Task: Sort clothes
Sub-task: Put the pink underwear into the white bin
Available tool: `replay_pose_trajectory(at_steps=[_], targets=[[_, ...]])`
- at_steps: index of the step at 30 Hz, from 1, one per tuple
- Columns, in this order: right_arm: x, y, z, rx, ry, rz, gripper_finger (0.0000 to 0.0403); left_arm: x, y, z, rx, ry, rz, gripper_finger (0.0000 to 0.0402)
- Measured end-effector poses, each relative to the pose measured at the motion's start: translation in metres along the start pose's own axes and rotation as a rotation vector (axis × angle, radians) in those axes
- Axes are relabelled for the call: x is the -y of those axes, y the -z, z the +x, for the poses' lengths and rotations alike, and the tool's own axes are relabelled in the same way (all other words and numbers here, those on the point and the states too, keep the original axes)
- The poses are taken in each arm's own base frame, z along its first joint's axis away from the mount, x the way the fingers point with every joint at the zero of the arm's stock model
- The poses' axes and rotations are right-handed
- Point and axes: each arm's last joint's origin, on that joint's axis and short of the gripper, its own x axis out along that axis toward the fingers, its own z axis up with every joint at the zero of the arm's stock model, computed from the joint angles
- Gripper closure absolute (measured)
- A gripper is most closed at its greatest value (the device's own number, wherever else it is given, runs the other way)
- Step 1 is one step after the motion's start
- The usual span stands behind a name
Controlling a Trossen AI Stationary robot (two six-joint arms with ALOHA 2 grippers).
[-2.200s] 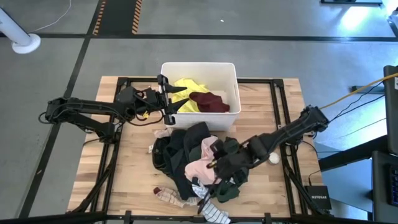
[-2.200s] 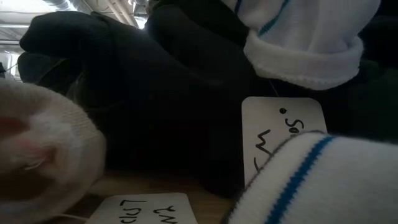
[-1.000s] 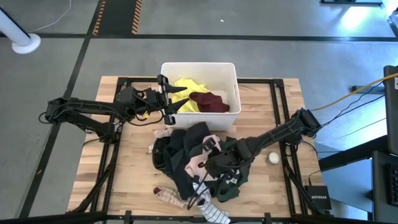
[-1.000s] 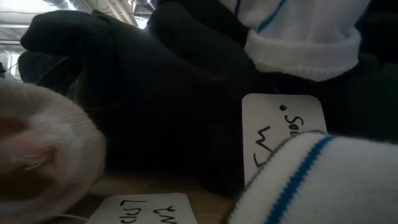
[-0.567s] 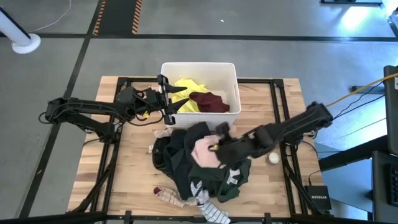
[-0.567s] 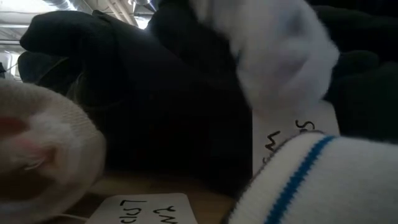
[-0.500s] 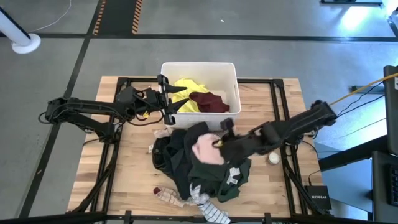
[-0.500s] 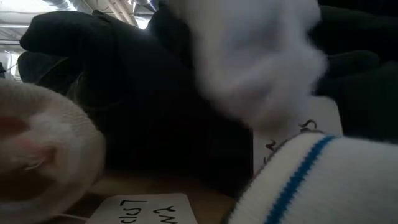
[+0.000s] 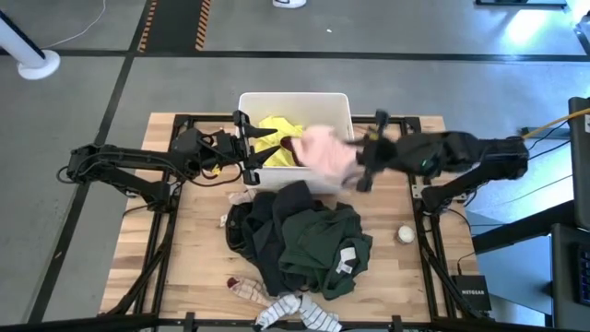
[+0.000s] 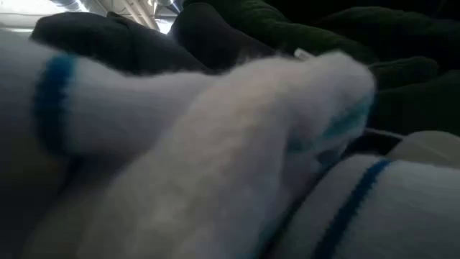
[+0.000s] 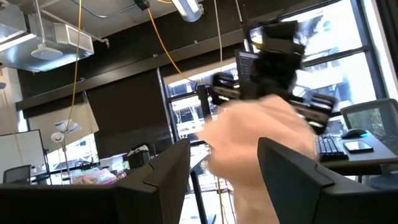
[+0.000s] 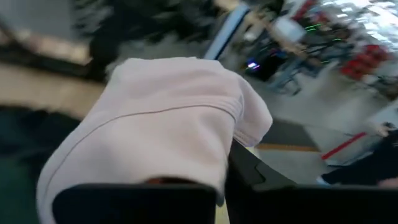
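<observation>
Your right gripper [image 9: 358,155] holds the pink garment [image 9: 323,152], lifted over the bin [image 9: 295,100], above its right side | your left gripper [image 9: 247,148] waits at the bin's left wall, fingers apart | dark pile [image 9: 295,235] lies on the table [image 9: 184,240] in front of the bin

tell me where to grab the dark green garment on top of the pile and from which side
Take the dark green garment at the raised folds near its middle, coming straight down from above. It lies spread on top of the black clothes, so a pinch on a high crease should lift it alone. Avoid its white label edge, which offers little fabric.
</observation>
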Motion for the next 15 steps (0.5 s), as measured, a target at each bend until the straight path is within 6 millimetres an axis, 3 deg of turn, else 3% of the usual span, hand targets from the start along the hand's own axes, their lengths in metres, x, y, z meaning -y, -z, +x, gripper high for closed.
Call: replay_pose_trajectory(at_steps=[7,15], targets=[[0.044,0.0,0.01,0.053,0.189,0.041,0.0388,0.0,0.0,0.0,0.0,0.0,0.0,0.0219],[0.08,0.014,0.034,0.018,0.251,0.081,0.0387,0.0,0.0,0.0,0.0,0.0,0.0,0.0219]])
